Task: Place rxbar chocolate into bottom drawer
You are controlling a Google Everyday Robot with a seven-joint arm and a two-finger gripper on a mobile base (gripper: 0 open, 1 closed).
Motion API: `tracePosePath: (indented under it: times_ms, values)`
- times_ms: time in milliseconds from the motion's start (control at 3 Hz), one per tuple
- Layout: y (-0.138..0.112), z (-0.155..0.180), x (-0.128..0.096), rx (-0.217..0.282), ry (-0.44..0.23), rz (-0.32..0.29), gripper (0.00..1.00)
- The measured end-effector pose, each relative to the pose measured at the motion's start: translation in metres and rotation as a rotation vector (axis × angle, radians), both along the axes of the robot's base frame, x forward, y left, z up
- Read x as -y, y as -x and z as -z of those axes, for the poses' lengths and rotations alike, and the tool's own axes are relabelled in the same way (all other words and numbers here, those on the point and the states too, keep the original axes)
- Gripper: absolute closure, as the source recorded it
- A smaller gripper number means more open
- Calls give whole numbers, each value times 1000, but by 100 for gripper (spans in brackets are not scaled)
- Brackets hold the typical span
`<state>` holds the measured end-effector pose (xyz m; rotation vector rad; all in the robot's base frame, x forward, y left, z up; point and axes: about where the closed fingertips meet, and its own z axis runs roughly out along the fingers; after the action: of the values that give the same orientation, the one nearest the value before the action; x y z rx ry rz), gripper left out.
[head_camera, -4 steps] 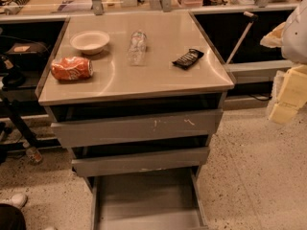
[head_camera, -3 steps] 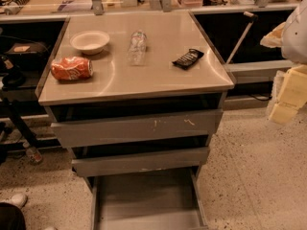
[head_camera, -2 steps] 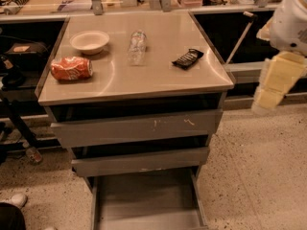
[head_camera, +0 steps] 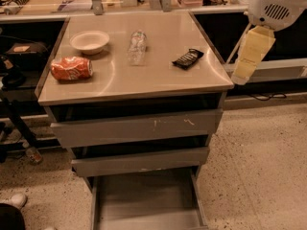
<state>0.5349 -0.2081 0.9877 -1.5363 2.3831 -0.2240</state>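
A grey metal cabinet with three drawers, seen from above and in front, its flat top serving as a table (head_camera: 144, 83).

At the table's left edge lies a crushed orange can (head_camera: 71, 68) on its side. Just behind it stands a shallow white bowl (head_camera: 89, 41), upright and apparently empty. Nearer the middle, a clear plastic bottle (head_camera: 137, 47) lies on its side, pointing away from the camera. These three are likely clutter to be left alone.

Below the table, the two upper drawers (head_camera: 136, 127) are pulled out only a little, each front stepping slightly forward of the one above. The bottom drawer (head_camera: 144, 198) is drawn out much farther, its bare grey floor open from above, probably so a bar can be dropped straight in without catching on the drawers over it.

Right of centre on the table rests the rxbar chocolate (head_camera: 188, 58), well apart from the bottle and near the right edge, within easy reach of the arm. It is a small flat rectangular bar in a black wrapper with white lettering, lying flat and turned at an angle.

At far right, the claw (head_camera: 247, 61) hangs pale yellow from a white arm housing, beyond the table's right edge, beside the bar and not touching it. Whether the claw is apart or together cannot be told; it appears to hold nothing.
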Motion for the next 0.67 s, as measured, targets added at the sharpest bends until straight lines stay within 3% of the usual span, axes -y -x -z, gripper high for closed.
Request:
tracePosePath:
  times_ms: [667]
  values:
    - [-70, 6, -44, -21, -54, 37, 0]
